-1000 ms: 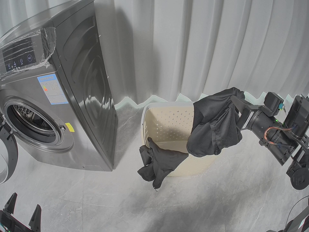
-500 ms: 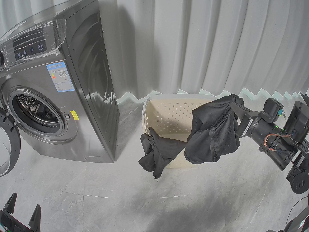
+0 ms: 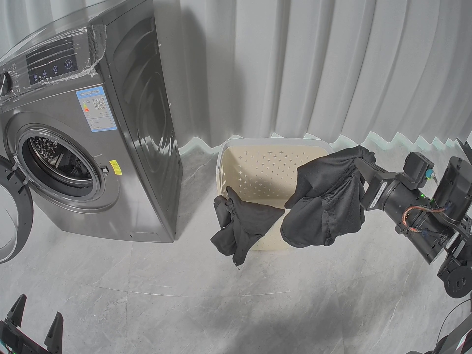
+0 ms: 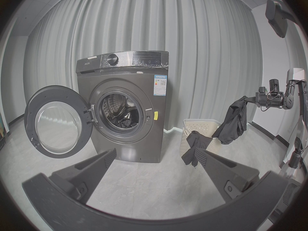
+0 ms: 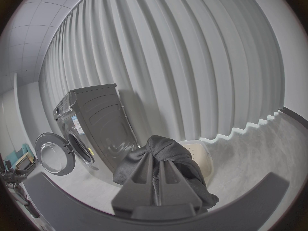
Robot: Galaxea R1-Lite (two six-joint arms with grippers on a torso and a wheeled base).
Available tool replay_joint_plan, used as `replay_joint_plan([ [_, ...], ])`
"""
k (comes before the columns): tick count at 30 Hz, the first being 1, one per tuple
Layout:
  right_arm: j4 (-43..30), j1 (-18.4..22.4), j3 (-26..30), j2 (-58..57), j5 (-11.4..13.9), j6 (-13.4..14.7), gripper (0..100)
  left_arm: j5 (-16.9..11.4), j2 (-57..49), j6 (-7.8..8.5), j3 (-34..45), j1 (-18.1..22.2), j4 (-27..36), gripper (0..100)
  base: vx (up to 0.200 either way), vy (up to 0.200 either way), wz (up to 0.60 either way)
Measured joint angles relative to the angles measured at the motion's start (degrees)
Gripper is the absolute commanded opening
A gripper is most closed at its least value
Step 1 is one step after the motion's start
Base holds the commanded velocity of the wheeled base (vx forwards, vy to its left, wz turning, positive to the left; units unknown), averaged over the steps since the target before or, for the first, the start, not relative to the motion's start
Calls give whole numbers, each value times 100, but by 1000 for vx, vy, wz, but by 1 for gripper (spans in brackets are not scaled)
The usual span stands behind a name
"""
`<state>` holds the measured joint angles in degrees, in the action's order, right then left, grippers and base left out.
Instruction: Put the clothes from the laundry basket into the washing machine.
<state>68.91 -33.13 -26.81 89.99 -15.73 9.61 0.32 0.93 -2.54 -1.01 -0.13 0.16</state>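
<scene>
Left tool [image 3: 34, 320] sits low at 7 o'clock in the head view, fingers spread wide, nothing in it. It is well apart from the clothes.

Washing machine [image 3: 98, 124] stands on the floor [image 3: 196, 291] at 10 o'clock. Its door [image 3: 12, 212] is swung fully open to the machine's 9 o'clock side and the drum [image 3: 61, 165] is exposed. The left wrist view shows a dark item [image 4: 125, 123] lying at the bottom of the drum.

Laundry basket [image 3: 260, 168], cream and perforated, is on the floor just right of and below the head view's centre, near the machine's side panel but not touching it. A draped garment [image 3: 241, 222], dark, hangs over the basket's near rim at its 7 o'clock corner, part inside and part down the outside wall.

Right tool [image 3: 363, 162] comes in from 3 o'clock, above the basket's rim. Its fingers [image 5: 146, 174] are pinched narrow on a held garment [image 3: 324, 202], dark. The cloth is bunched over the fingertips and hangs in folds over the basket's 4 o'clock side. Whether the hanging end touches the rim I cannot tell.

White curtain [image 3: 305, 55] runs across the back.
</scene>
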Motion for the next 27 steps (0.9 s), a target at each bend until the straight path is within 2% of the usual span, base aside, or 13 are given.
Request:
replay_joint_plan([
  [5,0,-127,-15,11,-113,43,0,6,0,0,0,-2,2,100,0,200,0],
  [27,41,-158,-59,33,-63,62,0,1,0,-4,0,-5,2,100,0,200,0],
])
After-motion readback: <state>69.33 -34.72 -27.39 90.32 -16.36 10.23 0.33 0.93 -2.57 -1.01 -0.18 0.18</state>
